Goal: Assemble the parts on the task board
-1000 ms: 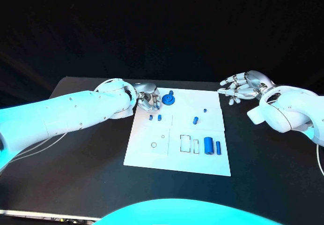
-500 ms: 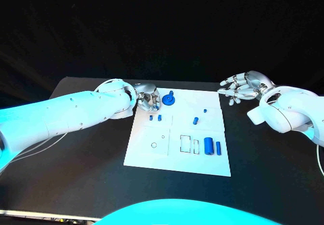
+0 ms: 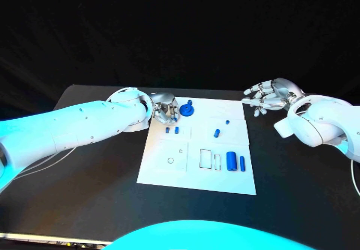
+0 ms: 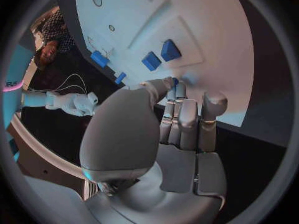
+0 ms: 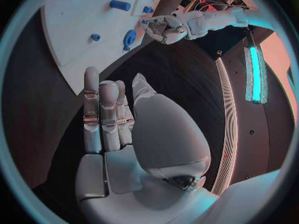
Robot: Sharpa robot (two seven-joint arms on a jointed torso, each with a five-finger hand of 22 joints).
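The left robot hand (image 3: 164, 113) sits at the task board's (image 3: 196, 174) far left corner, fingers curled, seemingly pinching a small blue part (image 4: 175, 81); the right robot hand (image 3: 268, 97) hovers open beside the far right edge; I would press down slowly, keeping it upright.

**Hidden, cut off or too small to tell**

In the head view the left hand (image 3: 161, 113) covers the upper left corner of the white board (image 3: 195, 172), and whether its fingers (image 3: 171, 121) touch the round blue part (image 3: 187, 110) beside them cannot be told. The left wrist view has the palm and thumb blocking the near edge of the board; a small blue piece (image 4: 175, 81) shows at the fingertips, too little of it to say what it is or whether it is gripped. The two small blue pegs (image 3: 171, 130) and the outlines drawn on the board are small but can be made out. The dark surface (image 3: 82, 182) runs out of the frame at lower left and right.
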